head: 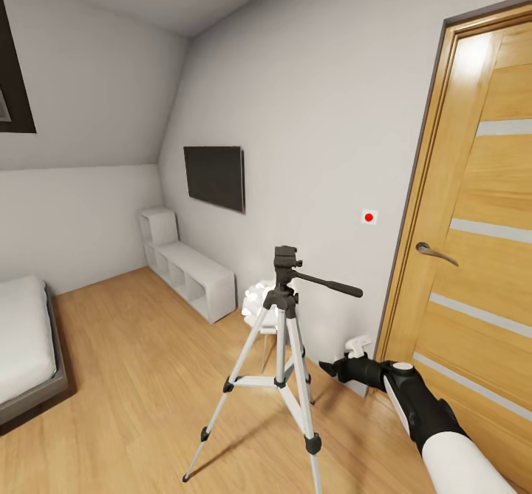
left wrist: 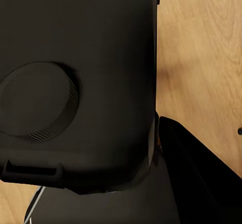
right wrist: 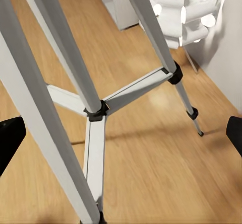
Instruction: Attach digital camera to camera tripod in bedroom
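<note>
The bedroom has a light wood floor (head: 133, 376), grey-white walls and a sloped ceiling. A grey bed (head: 26, 364) with a white mattress sits at the left edge of the head view, a dark wall TV (head: 214, 177) hangs on the far wall, and below it stands a low white shelf unit (head: 188, 272) whose open compartments look empty (too small to be sure). A wooden door (head: 473, 250) with a metal handle fills the right side, and a small wall switch (head: 369, 217) with a red dot sits just beside its frame.

The camera tripod (head: 284, 346) stands upright on the floor in the middle of the head view, legs spread, its black head bare and the pan handle pointing toward the door. A white lamp-like cluster (right wrist: 184, 10) stands behind it near the wall.

The right gripper (head: 334, 368) reaches in low beside the tripod's legs; in the right wrist view its fingertips (right wrist: 9, 138) stand wide apart with nothing between them.

The left wrist view shows the digital camera (left wrist: 75, 83) very close, a black body with a round ribbed knob; whether the left gripper clamps it I cannot tell.
</note>
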